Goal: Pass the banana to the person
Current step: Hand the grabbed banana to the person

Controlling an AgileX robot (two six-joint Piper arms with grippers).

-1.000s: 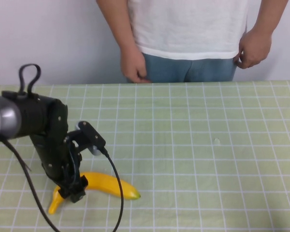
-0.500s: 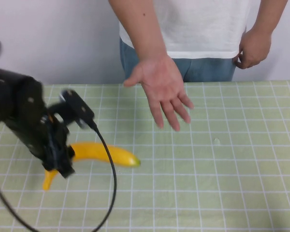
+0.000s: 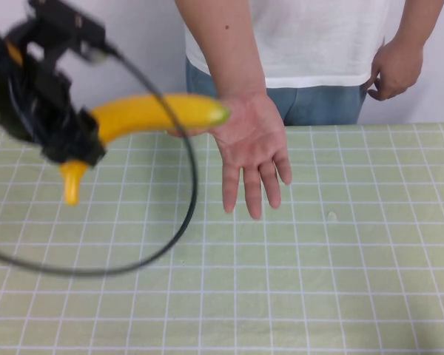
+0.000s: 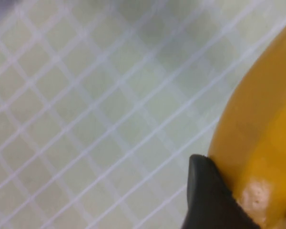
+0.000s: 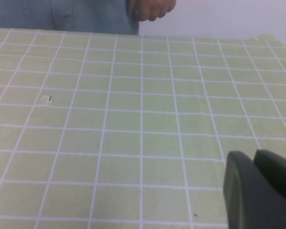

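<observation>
My left claw (image 3: pixel 78 151) is clamped on the banana (image 3: pixel 155 112) near its stem end, holding it high above the green checked table (image 3: pixel 340 251) at the left — the stem hangs down below my fingers and the greenish tip reaches right, to the edge of the person's (image 3: pixel 288 44) open hand (image 3: pixel 250 151). That hand is stretched out palm up over the far side of the table. My right claw (image 5: pixel 257 191) sits low over the cloth — it's shut, with nothing in it.
</observation>
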